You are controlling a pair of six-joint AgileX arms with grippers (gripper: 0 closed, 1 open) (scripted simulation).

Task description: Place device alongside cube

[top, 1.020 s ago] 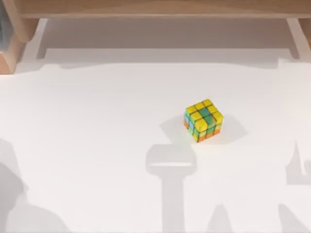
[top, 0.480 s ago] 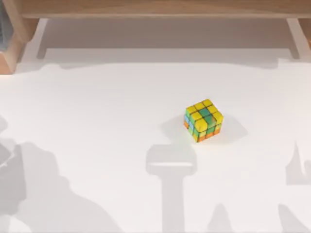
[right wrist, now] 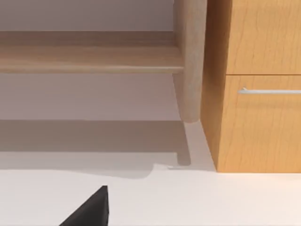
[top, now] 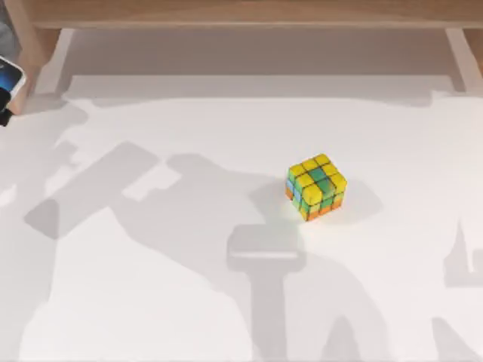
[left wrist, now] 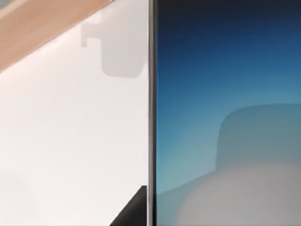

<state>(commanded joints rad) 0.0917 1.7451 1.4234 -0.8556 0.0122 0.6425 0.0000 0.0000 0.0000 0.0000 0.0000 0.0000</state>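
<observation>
Left gripper [left wrist: 135,211] carries the device [top: 8,78] up off the table [top: 151,286], at the far left edge of the top view near the back. In the left wrist view, one dark part of the gripper lies against the phone's pale long edge. The grip reads as narrow, closed on that slim body. The blue-grey gradient screen faces the wrist camera at close range. From above, one white-rimmed corner of the device shows in front of the wooden frame [top: 241,13] that runs along the back.

One device and one cube are on the scene. The cube [top: 316,187] sits on the white table, right of centre, turned so that a corner points toward the front. Its top face is mostly yellow with a few green tiles, and its sides show blue, green and orange ones. It touches nothing, and the device is well apart from it, off to the left.

Right gripper [right wrist: 89,211] hangs low over the table near a rounded wooden post [right wrist: 189,61]. Beside that post is a cabinet [right wrist: 254,117] with one drawer handle [right wrist: 270,91]. Whether this gripper is wide or narrow I cannot tell.
</observation>
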